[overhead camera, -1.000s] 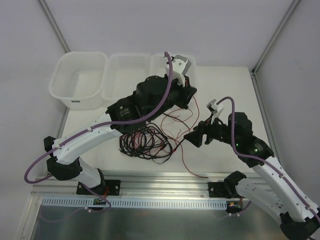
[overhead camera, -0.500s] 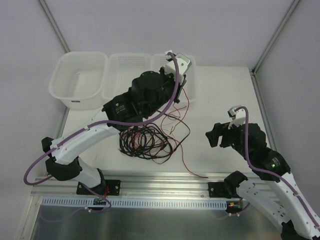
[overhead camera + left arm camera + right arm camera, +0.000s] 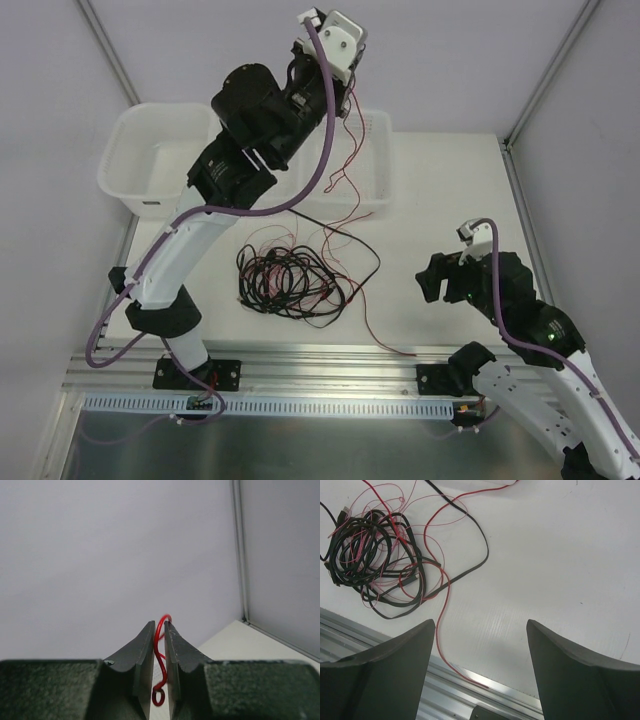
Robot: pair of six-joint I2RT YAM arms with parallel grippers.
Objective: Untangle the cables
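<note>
The cables (image 3: 290,282) lie as a dark tangle of black and red loops on the table (image 3: 450,190), near its front edge and left of centre. In the last 1 second the left arm (image 3: 190,250) has swung up from over the mesh basket to high above the table's far edge, at 12 o'clock from the tangle. The left gripper (image 3: 159,626) is clamped on 1 thin red wire (image 3: 347,150). The wire now hangs in a slack, wavy line past the white mesh basket (image 3: 372,195) and back down to the pile. It looks partly drawn out, but its lower end is still among the black loops, so the untangling seems at an early stage. The right gripper (image 3: 480,625) has drawn back to 3 o'clock of the tangle, well apart from it, jaws spread wide and holding nothing. A red strand (image 3: 440,625) trails from the pile toward the front rail (image 3: 330,358) at 5 o'clock.
</note>
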